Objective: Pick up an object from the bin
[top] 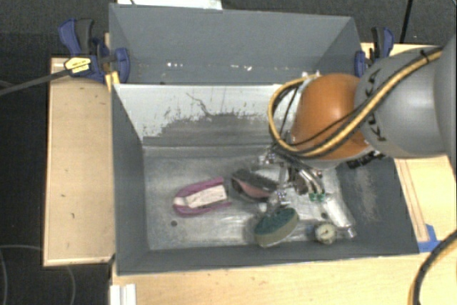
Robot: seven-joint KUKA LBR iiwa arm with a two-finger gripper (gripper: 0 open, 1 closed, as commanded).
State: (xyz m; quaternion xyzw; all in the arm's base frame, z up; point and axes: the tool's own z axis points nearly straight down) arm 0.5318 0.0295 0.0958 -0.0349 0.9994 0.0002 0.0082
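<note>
Grey bin [128, 175], gripper [285, 191] down low near its floor. Open or closed, holding or not: cannot tell (wrist parts crowd the view). Loose things, one of each, five in all: pink-purple oblong [202, 196] well off to the gripper's left; dark oval pad [250, 184] just beside it on the left, long axis running toward the gripper; green disc [275, 225] just on its near side, tilted; clear plastic piece [335, 212] near its right; small round knob [325, 232] beyond that. Likeliest pick: pad or disc.

pink and purple packet [202, 196], small pale round thing [325, 231]
</note>
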